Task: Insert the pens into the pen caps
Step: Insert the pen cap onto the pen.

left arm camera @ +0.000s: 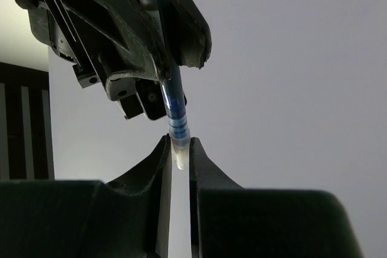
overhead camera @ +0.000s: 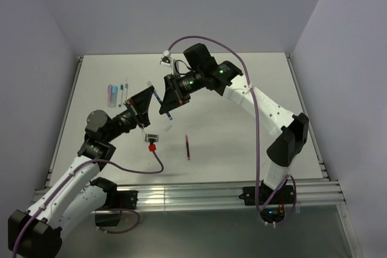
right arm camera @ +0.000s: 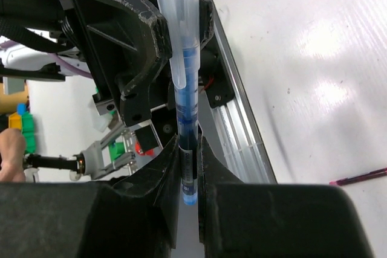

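Note:
A dark blue pen [right arm camera: 188, 125] is clamped in my right gripper [right arm camera: 190, 155], which is shut on its barrel. The front of the pen sits inside a clear pen cap [right arm camera: 178, 28]. In the left wrist view, my left gripper [left arm camera: 179, 149] is shut on the closed end of that clear cap [left arm camera: 179, 156], with the blue pen [left arm camera: 172, 89] running up from it into the right gripper's fingers [left arm camera: 139, 28]. From above, the left gripper [overhead camera: 145, 104] and the right gripper [overhead camera: 168, 98] meet over the table's middle with the pen [overhead camera: 156, 95] between them. A red pen [overhead camera: 188, 147] lies on the table.
Several capped pens and caps [overhead camera: 116, 95], pink, light blue and teal, lie side by side at the back left. The red pen [right arm camera: 363, 176] also shows at the right edge of the right wrist view. The table's metal rail [overhead camera: 181, 194] runs along the near edge.

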Controlling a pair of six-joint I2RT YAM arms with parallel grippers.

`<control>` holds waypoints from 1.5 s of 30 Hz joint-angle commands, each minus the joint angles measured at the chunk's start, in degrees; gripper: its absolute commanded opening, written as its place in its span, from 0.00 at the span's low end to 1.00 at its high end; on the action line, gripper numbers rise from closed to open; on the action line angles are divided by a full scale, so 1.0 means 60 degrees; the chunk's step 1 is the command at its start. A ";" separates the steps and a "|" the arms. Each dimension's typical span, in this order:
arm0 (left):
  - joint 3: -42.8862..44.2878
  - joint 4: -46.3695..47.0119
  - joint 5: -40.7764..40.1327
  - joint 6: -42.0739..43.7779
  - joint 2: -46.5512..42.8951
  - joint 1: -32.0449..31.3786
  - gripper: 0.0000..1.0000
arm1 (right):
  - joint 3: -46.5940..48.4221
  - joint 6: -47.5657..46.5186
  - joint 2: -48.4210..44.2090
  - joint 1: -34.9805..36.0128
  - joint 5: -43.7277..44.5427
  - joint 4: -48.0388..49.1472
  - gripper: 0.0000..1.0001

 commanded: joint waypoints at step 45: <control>0.0995 0.3593 0.0958 0.2142 0.1598 -0.0623 0.66 | -0.2135 -0.3664 -0.1554 -0.0140 0.1207 0.3204 0.00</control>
